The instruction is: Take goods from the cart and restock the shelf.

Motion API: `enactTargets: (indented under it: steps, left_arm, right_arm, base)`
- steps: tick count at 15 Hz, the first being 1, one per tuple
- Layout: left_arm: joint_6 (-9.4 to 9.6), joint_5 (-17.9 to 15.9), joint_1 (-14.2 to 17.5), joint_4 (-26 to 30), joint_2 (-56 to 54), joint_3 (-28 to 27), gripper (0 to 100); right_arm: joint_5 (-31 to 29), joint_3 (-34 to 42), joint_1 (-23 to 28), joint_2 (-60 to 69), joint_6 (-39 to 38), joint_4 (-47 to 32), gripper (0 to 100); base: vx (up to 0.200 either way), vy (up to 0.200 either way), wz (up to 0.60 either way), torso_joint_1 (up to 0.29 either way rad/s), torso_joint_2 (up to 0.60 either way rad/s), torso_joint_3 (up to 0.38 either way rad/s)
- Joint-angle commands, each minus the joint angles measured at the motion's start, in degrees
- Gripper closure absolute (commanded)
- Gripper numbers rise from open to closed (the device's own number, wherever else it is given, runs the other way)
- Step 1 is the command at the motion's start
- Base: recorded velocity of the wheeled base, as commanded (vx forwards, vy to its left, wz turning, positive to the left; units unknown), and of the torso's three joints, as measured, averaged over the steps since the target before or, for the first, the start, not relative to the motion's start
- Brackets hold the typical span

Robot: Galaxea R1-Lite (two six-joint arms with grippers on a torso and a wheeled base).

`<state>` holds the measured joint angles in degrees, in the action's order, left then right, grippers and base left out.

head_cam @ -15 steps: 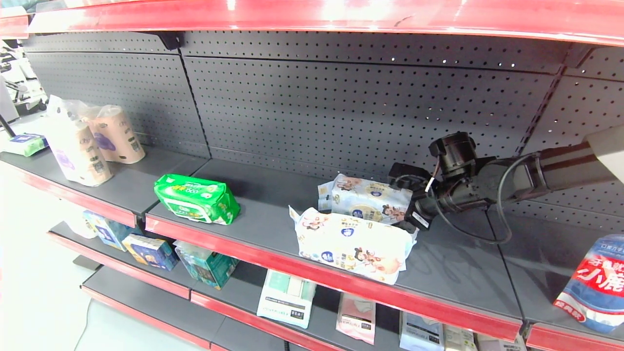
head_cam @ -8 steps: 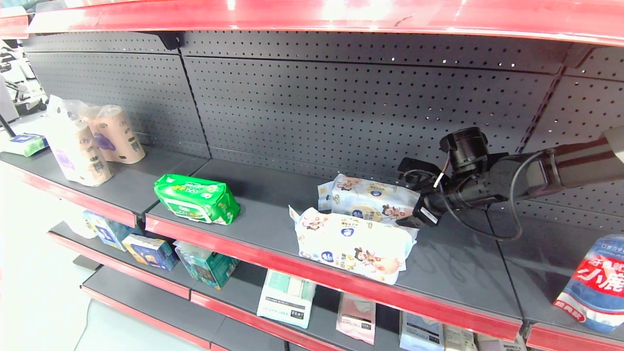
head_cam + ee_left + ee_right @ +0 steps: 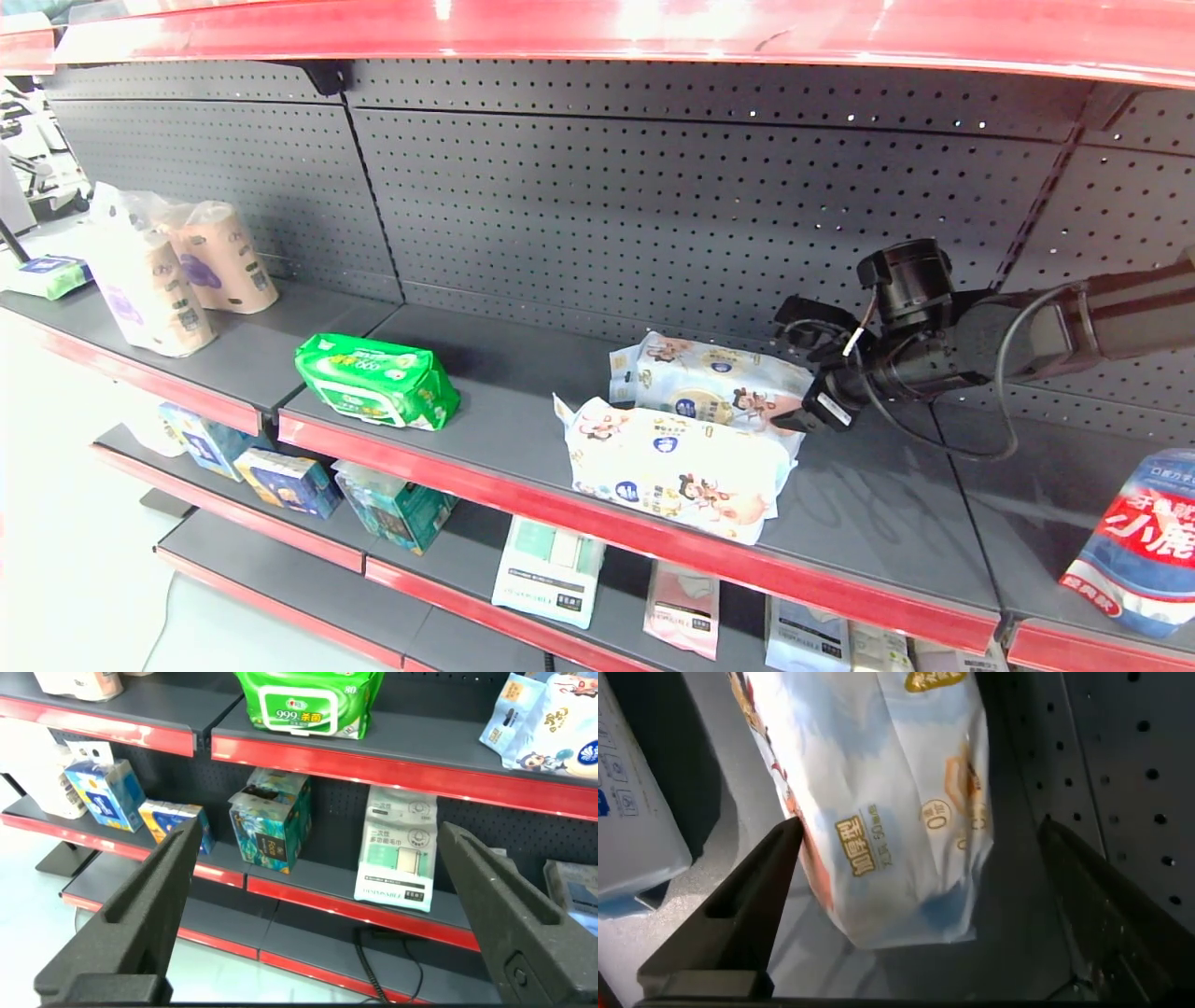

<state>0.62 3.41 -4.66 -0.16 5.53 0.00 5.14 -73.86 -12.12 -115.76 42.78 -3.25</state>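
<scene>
"Head view, entry one: what is listed on the middle shelf?"

"Two cartoon-printed wipes packs are recorded, both lying flat. The far pack (image 3: pixel 714 378) is set close to the pegboard back (image 3: pixel 653 205). The near pack (image 3: pixel 677 457) is laid at the red front lip of the shelf (image 3: pixel 868 523), and the two lie slightly apart. A green pack (image 3: pixel 378 378) is noted well apart to the left."

"And the end effectors?"

"The right end effector (image 3: pixel 801 369) is logged at the far pack's right end, released. In the right wrist view its fingers (image 3: pixel 729 915) are spread wide with the pack's end between them, and no pinch is seen. Whether a pad brushes the wrapper cannot be told. The left end effector (image 3: pixel 318 831) is entered as spread and empty, facing the lower shelves."

"Step in hand?"

"Placement is judged done for this pack, so a clean retreat is what is called for. The jaws should be held wide and the arm drawn straight back to the right along the line of the fingers, so that the soft wrapper is not snagged or dragged. Any lift should be slight, since the pegboard is close on the far side and the near pack lies just in front."
</scene>
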Motion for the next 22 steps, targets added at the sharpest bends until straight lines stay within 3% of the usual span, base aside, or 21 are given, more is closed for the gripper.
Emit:
enactTargets:
  steps: [1,13,20,22]
  left_arm:
    - [-0.01,0.01,0.00,-0.02,0.09,0.00,0]
    - [-0.01,0.01,0.00,-0.02,0.09,0.00,0]
    - [-0.01,0.01,0.00,-0.02,0.09,0.00,0]
    - [-0.01,0.01,0.00,-0.02,0.09,0.00,0]
  right_arm:
    - [0.04,0.21,-0.01,0.71,-0.15,0.00,0]
    - [-1.63,5.92,1.04,6.07,-3.93,0.00,0]
    - [-1.80,9.00,1.75,12.40,-13.42,0.18,0]
    - [-1.72,8.91,1.31,13.37,-19.57,0.27,0]
  base:
    - [0.000,0.000,0.00,0.000,0.00,0.000]
    - [0.000,0.000,0.00,0.000,0.00,0.000]
    - [0.000,0.000,0.00,0.000,0.00,0.000]
    - [0.000,0.000,0.00,0.000,0.00,0.000]
